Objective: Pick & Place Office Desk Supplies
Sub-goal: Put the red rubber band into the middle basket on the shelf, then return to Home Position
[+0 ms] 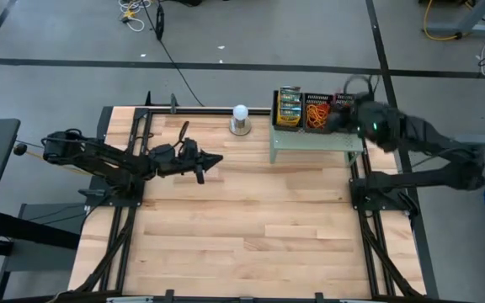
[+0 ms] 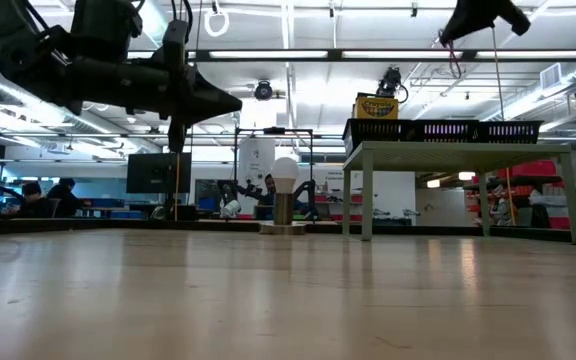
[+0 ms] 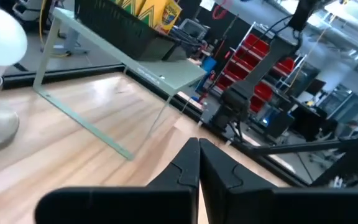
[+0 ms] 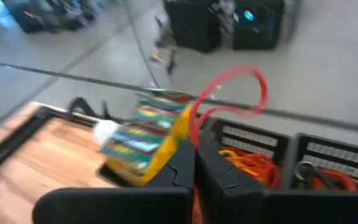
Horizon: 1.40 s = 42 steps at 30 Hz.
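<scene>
Bare wooden table [image 2: 288, 300] is seen nearest, with the pale green mesh riser [image 1: 317, 140] at its far edge. Black mesh baskets [image 1: 313, 111] sit on the riser, holding crayon boxes [image 1: 289, 107] and orange rubber bands [image 1: 317, 113]. Left tool [image 1: 217, 159] is clenched empty above the table. Right tool [image 4: 194, 152] is clenched on a red rubber band [image 4: 229, 93] over the baskets.
</scene>
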{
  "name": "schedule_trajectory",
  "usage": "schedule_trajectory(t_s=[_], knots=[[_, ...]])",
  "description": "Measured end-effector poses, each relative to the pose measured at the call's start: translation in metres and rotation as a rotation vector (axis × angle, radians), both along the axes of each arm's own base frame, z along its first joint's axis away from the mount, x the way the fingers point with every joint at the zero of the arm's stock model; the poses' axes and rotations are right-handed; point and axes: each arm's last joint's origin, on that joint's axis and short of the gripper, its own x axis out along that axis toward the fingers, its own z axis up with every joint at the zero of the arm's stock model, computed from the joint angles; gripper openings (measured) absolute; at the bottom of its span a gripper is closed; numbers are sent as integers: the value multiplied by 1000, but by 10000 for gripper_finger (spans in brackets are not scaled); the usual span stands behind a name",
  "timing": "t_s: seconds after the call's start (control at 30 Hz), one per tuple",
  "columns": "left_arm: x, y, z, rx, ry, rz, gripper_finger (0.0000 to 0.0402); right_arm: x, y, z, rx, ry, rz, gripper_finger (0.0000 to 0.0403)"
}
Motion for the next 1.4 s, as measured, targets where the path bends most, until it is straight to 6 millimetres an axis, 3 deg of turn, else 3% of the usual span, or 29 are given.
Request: schedule_trajectory(t_s=[0.13, 0.33, 0.43, 0.57, 0.77, 1.07, 1.23, 1.4], knots=[[-2, 6, 2, 35, -6, 4, 7, 8, -36, -1, 109, 59, -41, 7], [-3, 11, 3, 38, -9, 28, 7, 24, -94, -40, 330, 240, -105, 9], [-3, 12, 3, 51, -3, 20, 8, 31, -112, -55, 373, 317, -110, 11], [-8, 15, 2, 57, 1, -19, 8, 37, -121, -65, 414, 345, -103, 29], [-31, 18, -3, 64, -13, 15, 6, 36, -120, -64, 412, 340, -101, 93], [-74, 16, -12, 140, -76, 73, 5, 21, -101, -43, 316, 319, -47, 170], [-84, 15, -13, 170, -49, 93, 5, 14, -71, -25, 206, 319, 96, 151], [-90, 13, -13, 195, -15, 45, 5, 6, -36, -20, 79, 286, 244, 66]])
